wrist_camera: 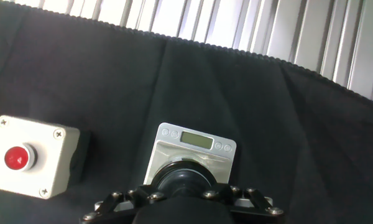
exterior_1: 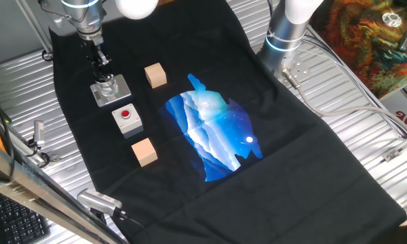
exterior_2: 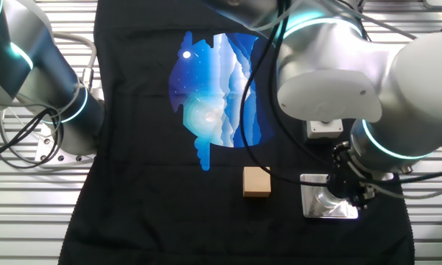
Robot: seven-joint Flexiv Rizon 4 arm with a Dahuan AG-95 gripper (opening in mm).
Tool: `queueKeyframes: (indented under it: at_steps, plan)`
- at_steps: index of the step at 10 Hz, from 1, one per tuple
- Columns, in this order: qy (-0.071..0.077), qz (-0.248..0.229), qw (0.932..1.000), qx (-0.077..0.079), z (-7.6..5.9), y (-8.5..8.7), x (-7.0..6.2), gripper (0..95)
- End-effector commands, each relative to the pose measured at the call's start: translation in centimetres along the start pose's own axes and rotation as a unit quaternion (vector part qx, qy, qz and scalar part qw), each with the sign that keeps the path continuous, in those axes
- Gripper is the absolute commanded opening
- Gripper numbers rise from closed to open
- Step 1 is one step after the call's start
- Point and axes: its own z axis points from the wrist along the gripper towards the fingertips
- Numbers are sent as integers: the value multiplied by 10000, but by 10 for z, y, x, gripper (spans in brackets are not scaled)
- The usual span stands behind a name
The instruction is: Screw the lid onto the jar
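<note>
The hand (exterior_1: 102,68) is down over the jar (exterior_1: 107,86) at the far left of the black cloth (exterior_1: 292,156), and its fingers are closed on the lid (wrist_camera: 185,180), which sits right on top of the jar. In the hand view the dark round lid fills the space between the linkages, with a grey square kitchen scale (wrist_camera: 189,146) showing just beyond it, a small pale display window along its far edge. The scale lies flat on the cloth. Just near of it in one fixed view sits the grey box with a red button (exterior_1: 127,119), close beside but apart from the scale. 2 wooden cubes flank this group: 1 wooden cube (exterior_1: 155,75) to the right of the jar, another wooden cube (exterior_1: 144,151) nearer than the button box. A blue mountain print (exterior_1: 210,129) covers the cloth's middle, on the ribbed metal desk (exterior_1: 366,129).
</note>
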Motion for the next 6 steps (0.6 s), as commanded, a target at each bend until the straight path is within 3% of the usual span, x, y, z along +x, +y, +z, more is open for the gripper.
queueKeyframes:
  at_steps: [1, 2, 6]
  plan:
    - [-22, 81, 10000, -32, 1, 0, -1, 0]
    - [-12, 92, 9999, 55, 1, 0, -1, 0]
    - [-64, 340, 9994, -8, 1, 0, -1, 0]
